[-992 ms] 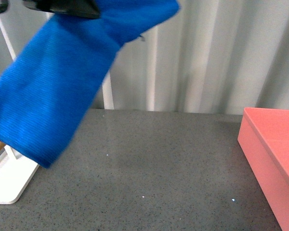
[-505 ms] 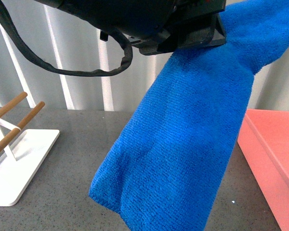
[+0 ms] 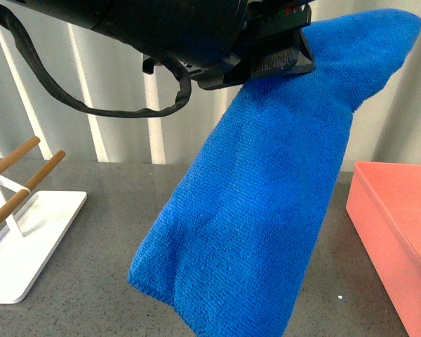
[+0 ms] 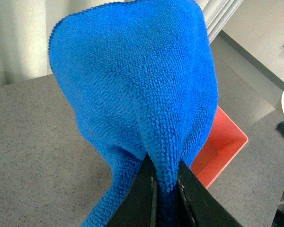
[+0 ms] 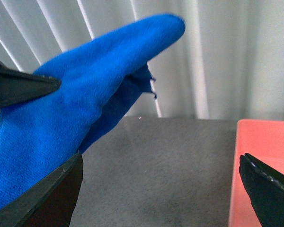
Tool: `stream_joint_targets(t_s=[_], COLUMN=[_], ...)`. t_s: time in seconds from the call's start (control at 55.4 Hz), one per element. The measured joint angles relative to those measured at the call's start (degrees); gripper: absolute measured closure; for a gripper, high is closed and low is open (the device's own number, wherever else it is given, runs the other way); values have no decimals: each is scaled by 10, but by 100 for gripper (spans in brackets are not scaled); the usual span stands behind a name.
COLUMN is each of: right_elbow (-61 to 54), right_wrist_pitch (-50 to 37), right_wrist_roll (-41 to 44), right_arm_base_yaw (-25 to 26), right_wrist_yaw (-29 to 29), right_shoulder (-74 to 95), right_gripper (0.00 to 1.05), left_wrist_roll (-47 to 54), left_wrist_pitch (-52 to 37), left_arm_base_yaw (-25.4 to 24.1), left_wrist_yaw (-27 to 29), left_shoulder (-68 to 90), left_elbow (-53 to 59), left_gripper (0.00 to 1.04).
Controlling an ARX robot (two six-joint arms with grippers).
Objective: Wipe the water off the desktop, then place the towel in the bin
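Front view: left gripper high in the frame at about 12 o'clock, jaws pinched tight on a fold of the towel. A black cable loops under the arm.

Towel: blue, held clear in the air. One end sticks up toward 1 o'clock past the jaws. The long part hangs slanting down toward 7 o'clock, over the middle of the desktop. Its lowest edge runs out of the frame, so I cannot tell whether it touches the surface.

Bin: pink, on the desktop at 4 o'clock, just beside the hanging towel as seen from here; no towel inside the part that shows.

Rack: white base with wooden bars, at 8 o'clock, well apart from the towel.

Backdrop: pale ribbed wall behind the desktop.

Left wrist view: left gripper with the two dark fingers clamped together on a bunched ridge of towel; the cloth fans out beyond them. A corner of the bin shows past the towel, on the grey desktop.

Right wrist view: right gripper jaws spread wide, nothing between them. Towel in the air beyond it, the left arm's finger against the cloth; bin on the desktop.
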State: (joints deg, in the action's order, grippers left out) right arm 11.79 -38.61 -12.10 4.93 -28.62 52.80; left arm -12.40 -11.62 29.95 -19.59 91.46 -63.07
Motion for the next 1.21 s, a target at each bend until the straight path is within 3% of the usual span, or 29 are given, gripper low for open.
stream_joint_targets(t_s=[0.144, 0.271, 0.397, 0.794, 0.956, 1.209], right_elbow=[16, 30, 55, 148, 156, 156], right_wrist_pitch=[-41, -62, -64, -75, -98, -157], right_wrist_roll=[-8, 16, 43, 102, 101, 65], right_arm_base_yaw=[-55, -141, -179, -194, -192, -191], right_wrist_yaw=[-17, -44, -53, -56, -53, -46], right_shoulder=[111, 181, 208, 280, 296, 307], right_gripper=[7, 7, 7, 8, 28, 72], left_wrist_roll=[-12, -23, -31, -43, -47, -59], left_wrist_pitch=[0, 0, 0, 0, 0, 1], left_arm_base_yaw=[1, 2, 2, 4, 3, -2], left_wrist_yaw=[0, -1, -2, -10, -11, -16], left_shoulder=[4, 6, 7, 7, 7, 3], left_elbow=[-5, -12, -12, -12, -12, -12], left_gripper=[101, 101, 101, 101, 101, 101])
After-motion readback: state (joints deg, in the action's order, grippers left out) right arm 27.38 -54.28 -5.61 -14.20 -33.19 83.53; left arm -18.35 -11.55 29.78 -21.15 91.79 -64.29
